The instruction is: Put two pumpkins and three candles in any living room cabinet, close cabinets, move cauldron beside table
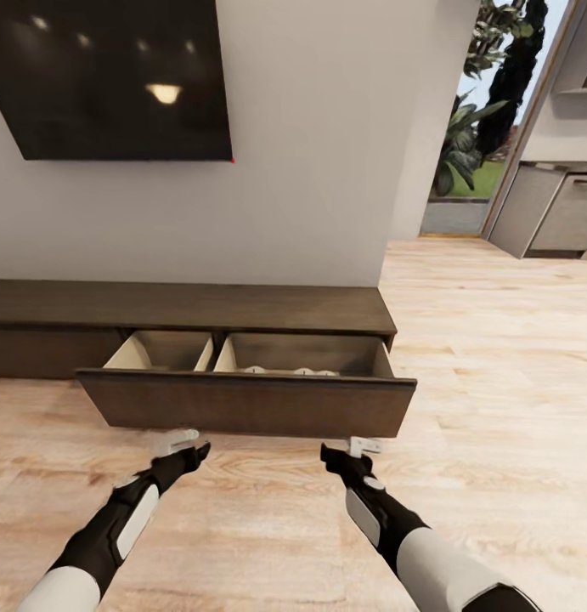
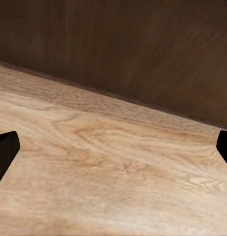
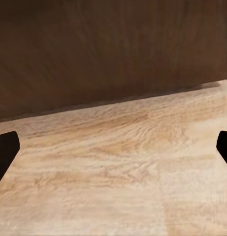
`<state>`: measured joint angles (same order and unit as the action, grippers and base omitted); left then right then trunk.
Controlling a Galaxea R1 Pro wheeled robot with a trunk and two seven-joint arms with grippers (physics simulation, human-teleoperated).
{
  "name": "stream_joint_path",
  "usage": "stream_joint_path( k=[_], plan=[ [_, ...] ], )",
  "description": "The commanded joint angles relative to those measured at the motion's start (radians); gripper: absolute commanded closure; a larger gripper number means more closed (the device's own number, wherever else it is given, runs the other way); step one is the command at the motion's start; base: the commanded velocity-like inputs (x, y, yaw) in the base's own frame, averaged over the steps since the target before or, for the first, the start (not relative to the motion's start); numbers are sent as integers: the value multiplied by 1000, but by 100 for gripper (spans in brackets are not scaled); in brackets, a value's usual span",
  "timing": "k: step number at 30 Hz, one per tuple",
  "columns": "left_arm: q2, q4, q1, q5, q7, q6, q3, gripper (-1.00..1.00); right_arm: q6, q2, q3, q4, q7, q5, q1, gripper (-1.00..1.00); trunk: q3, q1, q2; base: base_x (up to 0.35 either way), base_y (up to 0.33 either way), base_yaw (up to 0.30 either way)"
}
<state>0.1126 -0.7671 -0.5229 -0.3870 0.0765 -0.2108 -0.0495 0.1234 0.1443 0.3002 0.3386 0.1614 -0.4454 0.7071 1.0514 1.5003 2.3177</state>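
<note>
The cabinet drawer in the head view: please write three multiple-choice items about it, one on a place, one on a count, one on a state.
1. Where do both grippers sit?
A. inside the drawer
B. before the drawer front, above the floor
C. on the cabinet top

2. How many pale compartments does the open drawer show?
A. one
B. two
C. four

3. The drawer is
A. pulled out
B. shut
C. taken out and lying on the floor

Key: 1 B, the left gripper and right gripper are before the drawer front; 2 B, one divider splits the drawer; 3 A, it juts from the cabinet.
</note>
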Motion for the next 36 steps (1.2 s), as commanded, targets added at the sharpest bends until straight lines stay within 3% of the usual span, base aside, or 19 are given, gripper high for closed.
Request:
stream_joint_path(
  k=[1,3,6,11,20,25,36],
  plan=[
    [-3,23,0,8,-6,47,-27,-100,21,0,0,-4,-1,7,0,-100,3,4,7,0,0,0],
    [-12,56,0,25,-34,127,-78,-100,62,1,0,-9,-3,12,0,-100,9,12,21,0,0,0],
    [-37,93,0,39,-124,207,-128,-100,145,0,1,-37,-3,16,0,-100,19,23,42,0,0,0],
    [-52,115,0,50,-193,254,-197,-100,250,-1,4,-78,-4,18,0,-100,22,27,49,0,0,0],
    [-57,120,0,49,-203,315,-219,-100,273,0,52,-85,-3,19,0,-100,22,27,49,4,0,0],
    [-64,122,0,82,-204,321,-221,-100,323,0,57,-110,-3,13,0,-100,22,27,49,248,0,0],
    [-65,123,0,88,-204,321,-221,-100,323,0,58,-116,-3,13,0,-100,22,27,49,313,0,0]
  ],
)
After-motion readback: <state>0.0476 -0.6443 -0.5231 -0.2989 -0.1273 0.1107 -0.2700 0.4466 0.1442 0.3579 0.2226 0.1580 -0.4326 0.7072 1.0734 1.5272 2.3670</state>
